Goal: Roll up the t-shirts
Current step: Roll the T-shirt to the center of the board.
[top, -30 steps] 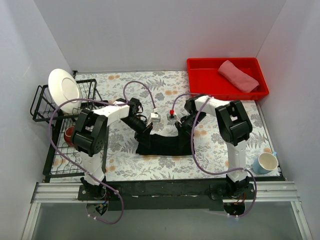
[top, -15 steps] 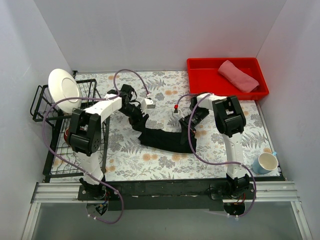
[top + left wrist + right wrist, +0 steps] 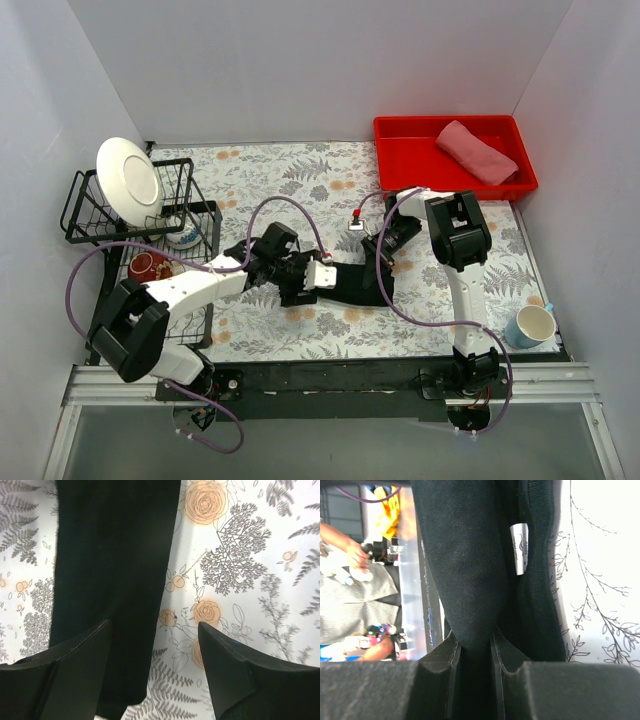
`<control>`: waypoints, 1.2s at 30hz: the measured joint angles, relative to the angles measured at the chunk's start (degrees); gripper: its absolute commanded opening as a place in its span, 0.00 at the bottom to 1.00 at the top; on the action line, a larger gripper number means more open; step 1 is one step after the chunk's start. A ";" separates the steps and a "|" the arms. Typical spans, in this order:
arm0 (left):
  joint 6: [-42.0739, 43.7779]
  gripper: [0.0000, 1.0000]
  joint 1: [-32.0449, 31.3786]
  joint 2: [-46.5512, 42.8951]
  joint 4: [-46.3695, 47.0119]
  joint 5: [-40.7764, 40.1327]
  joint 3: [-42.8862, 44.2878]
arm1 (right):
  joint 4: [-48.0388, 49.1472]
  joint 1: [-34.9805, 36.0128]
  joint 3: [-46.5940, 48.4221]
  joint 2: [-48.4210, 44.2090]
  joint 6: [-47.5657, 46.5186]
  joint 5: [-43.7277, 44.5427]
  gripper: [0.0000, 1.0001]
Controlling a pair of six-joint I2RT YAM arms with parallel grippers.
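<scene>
Claw of the left arm [image 3: 154,630] stands wide over the left end of the black t-shirt [image 3: 350,283]. In the left wrist view one finger hangs above the dark cloth and the other above the flowered counter [image 3: 300,180]; neither finger pinches anything.

Right claw [image 3: 475,642], to the right, is narrowed on a raised fold of the same shirt. A white label [image 3: 519,547] shows on the cloth beside that fold. The black t-shirt lies as a narrow, bunched band across the middle of the counter, between the two claws.

At the near right corner a blue mug [image 3: 530,325] stands upright on the counter, well apart from the shirt; nothing can be made out inside it.

Along the left edge sits a black wire dish rack [image 3: 108,325]. Its near section holds a red cup [image 3: 146,266]. Farther back in the rack are a blue-and-white bowl [image 3: 183,237] and a white plate [image 3: 128,182] standing on edge.

At the far right corner a red tray [image 3: 440,180] holds the pink t-shirt [image 3: 478,150], folded into a compact bundle lying aslant near the tray's back wall.

Count: two claws, two t-shirts (one black, one pink), two cups (one red, one blue), one bowl, one plate, one rack, one tray.
</scene>
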 measured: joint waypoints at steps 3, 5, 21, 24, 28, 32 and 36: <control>0.79 0.71 -1.38 1.18 5.57 -1.79 -2.99 | -0.24 -0.35 0.00 0.59 0.46 -0.59 0.03; 1.25 0.72 -1.92 2.80 9.73 -2.49 -4.09 | -0.52 -0.59 0.00 0.94 0.63 -0.83 0.03; 4.87 0.21 -2.14 22.21 8.17 -0.50 13.53 | -2.84 -4.42 0.00 0.90 2.60 0.37 0.90; 4.85 0.20 -0.81 26.84 -1.33 4.44 21.97 | -2.14 -5.42 0.24 -4.17 2.49 3.06 0.99; 4.59 0.20 -0.57 31.04 -13.29 10.49 29.57 | 2.93 -8.20 1.62 -13.53 2.67 7.72 0.99; 2.80 0.20 -0.66 34.49 -21.97 14.12 35.06 | 12.48 -12.26 -4.28 -28.85 4.35 11.93 0.99; -0.72 0.20 0.04 36.96 -26.95 16.04 38.66 | 29.66 -9.16 -22.95 -52.15 5.97 18.97 0.98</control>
